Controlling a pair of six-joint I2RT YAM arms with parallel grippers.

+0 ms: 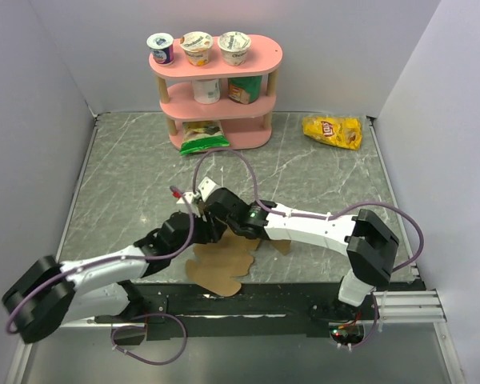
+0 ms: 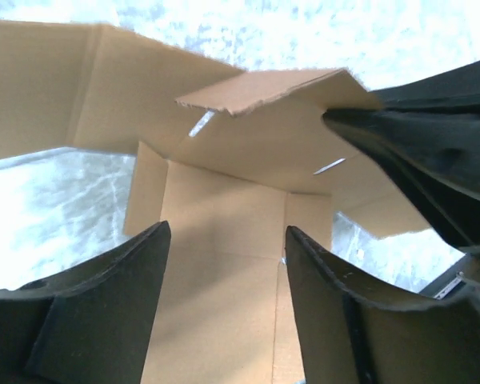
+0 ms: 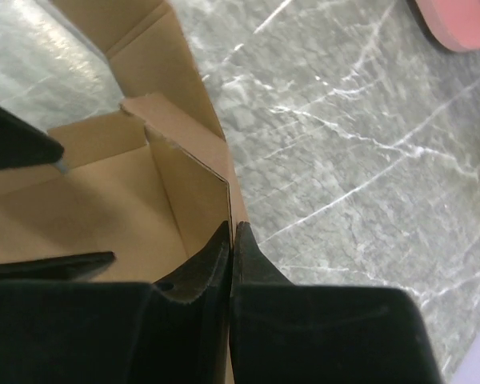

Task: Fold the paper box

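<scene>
Watch out: the half-folded paper box [image 1: 224, 264] may flop flat.
Your right gripper [image 3: 230, 244] pinches one raised wall tight, so a hard pull could lift or tear the box. Your left gripper [image 2: 228, 232] hangs open over the box floor and holds nothing. The box sits near the front of the table [image 1: 328, 184], between both arms, open side up. Its long way looks front to back, a bit slanted.

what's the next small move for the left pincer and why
Likely lower the left pincer and close it on a flap of the paper box to fold it up: its jaws stand open above the cardboard, while the right pincer is shut on one raised wall.
</scene>
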